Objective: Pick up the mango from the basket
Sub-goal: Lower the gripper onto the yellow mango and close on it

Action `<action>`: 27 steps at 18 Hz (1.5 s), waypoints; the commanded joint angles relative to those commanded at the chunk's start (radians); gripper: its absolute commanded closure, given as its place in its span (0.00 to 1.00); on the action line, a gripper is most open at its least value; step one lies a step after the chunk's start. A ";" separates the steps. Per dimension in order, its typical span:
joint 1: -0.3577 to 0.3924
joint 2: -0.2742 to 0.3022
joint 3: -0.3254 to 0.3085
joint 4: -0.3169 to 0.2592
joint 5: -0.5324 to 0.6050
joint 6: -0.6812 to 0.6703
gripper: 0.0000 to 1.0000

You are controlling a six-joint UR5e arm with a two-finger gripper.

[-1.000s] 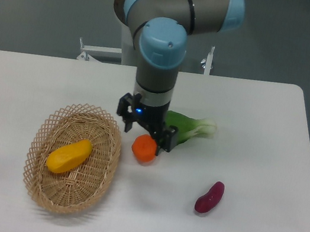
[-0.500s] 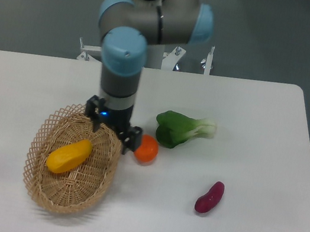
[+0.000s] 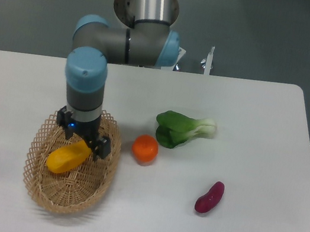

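Note:
The yellow-orange mango (image 3: 66,158) lies slanted in the tan wicker basket (image 3: 41,183) at the left of the table. My gripper (image 3: 83,138) hangs over the basket, right above the mango's upper right end. Its dark fingers stand apart, one on each side of that end, and the gripper is open. The fingers do not yet touch the fruit. The mango's upper tip is partly hidden behind the gripper.
A round orange (image 3: 145,148) sits just right of the basket. A green leafy vegetable (image 3: 181,128) lies behind it. A purple oblong vegetable (image 3: 210,197) rests toward the right front. The arm's base stands at the table's back edge.
The gripper has travelled left from beside the orange to over the basket, and now hangs above the mango. The objects have not moved.

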 joint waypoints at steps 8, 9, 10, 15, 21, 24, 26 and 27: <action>-0.041 -0.034 -0.006 0.028 0.005 -0.005 0.00; -0.049 -0.040 -0.006 0.028 0.005 -0.005 0.00; -0.054 -0.043 -0.005 0.034 0.006 -0.006 0.00; -0.057 -0.054 -0.005 0.057 0.018 -0.017 0.00; -0.063 -0.054 0.000 0.060 0.046 -0.060 0.48; -0.063 -0.051 0.000 0.058 0.046 -0.061 0.53; -0.063 -0.051 0.000 0.058 0.048 -0.063 0.57; -0.063 -0.049 0.000 0.058 0.048 -0.064 0.57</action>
